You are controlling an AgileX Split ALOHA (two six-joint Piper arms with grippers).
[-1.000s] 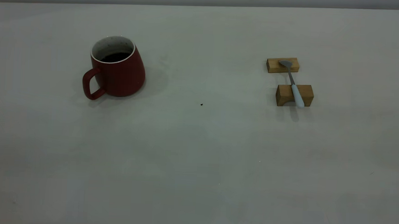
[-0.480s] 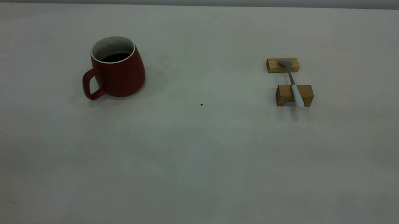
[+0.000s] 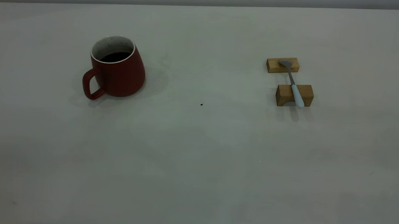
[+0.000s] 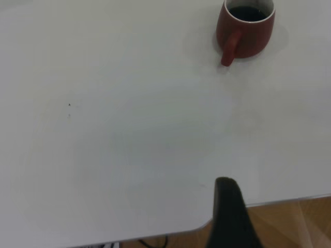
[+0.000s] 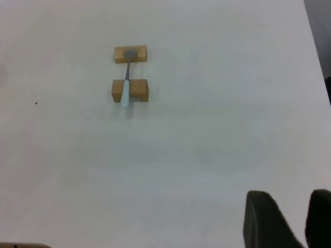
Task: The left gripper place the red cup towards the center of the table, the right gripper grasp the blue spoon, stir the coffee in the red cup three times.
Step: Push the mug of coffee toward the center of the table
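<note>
Red cup point(image 3: 118, 68) stands upright on the left part of the off-white worktop point(image 3: 197, 152) in the exterior view, its loop handle turned toward the near left. Dark coffee point(image 3: 115, 57) sits low inside it, below the white speckled inner wall. Well apart from it, on the right part of the worktop, two tan wooden blocks lie one behind the other: the far block point(image 3: 282, 65) carries the grey bowl of the blue spoon point(image 3: 293, 85), and the near block point(image 3: 294, 95) carries its pale blue handle, whose end juts past the block's near face. A tiny dark speck point(image 3: 201, 104) marks the worktop between cup and blocks.

Neither arm reaches into the exterior view. The left gripper point(image 4: 232, 217) shows only one dark finger at the worktop's near edge in its wrist view, far from the cup, so I cannot tell whether its fingers are spread or closed. The right gripper point(image 5: 295, 219) hangs near the worktop's edge, well away from the spoon, with its two dark fingers point(image 5: 264, 219) parted by a visible gap and gripping nothing.
</note>
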